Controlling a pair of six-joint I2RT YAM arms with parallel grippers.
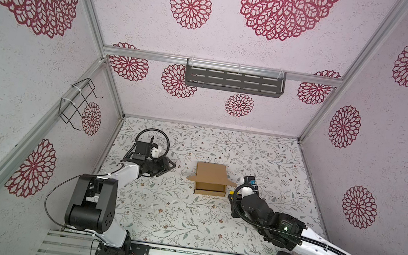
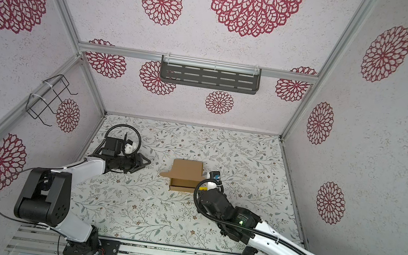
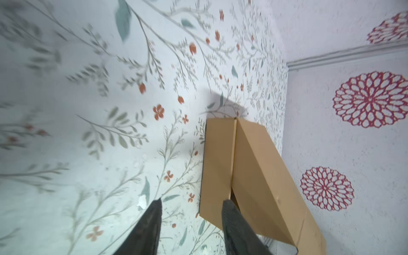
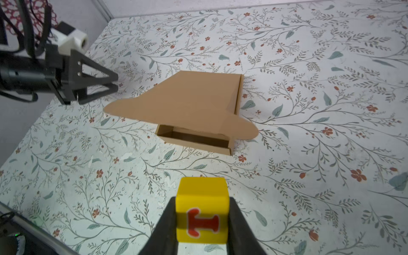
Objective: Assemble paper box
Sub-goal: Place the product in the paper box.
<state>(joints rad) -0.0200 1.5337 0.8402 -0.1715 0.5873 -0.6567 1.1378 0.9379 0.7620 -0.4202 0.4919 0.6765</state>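
Paper box (image 1: 211,180) (lid (image 1: 211,172) ajar) near yellow cube (image 4: 202,209) between right jaws

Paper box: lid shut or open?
Partly open: the paper box lid slants above the tray, dark gap at its front, side tabs untucked.

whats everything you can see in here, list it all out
paper box: one, tan-brown, middle of the table, lid flap raised over its open tray
yellow cube: one, yellow with a red mark, gripped in the right hand, beside the box
table: one, pale with a leaf and flower print, under everything
slotted shelf: one, dark grey, on the back wall
wire rack: one, black, on a side wall
walls: three, pale with red flower prints, around the table
left hand: one, black, open and holding nothing, apart from the box
right hand: one, black, shut on the yellow cube
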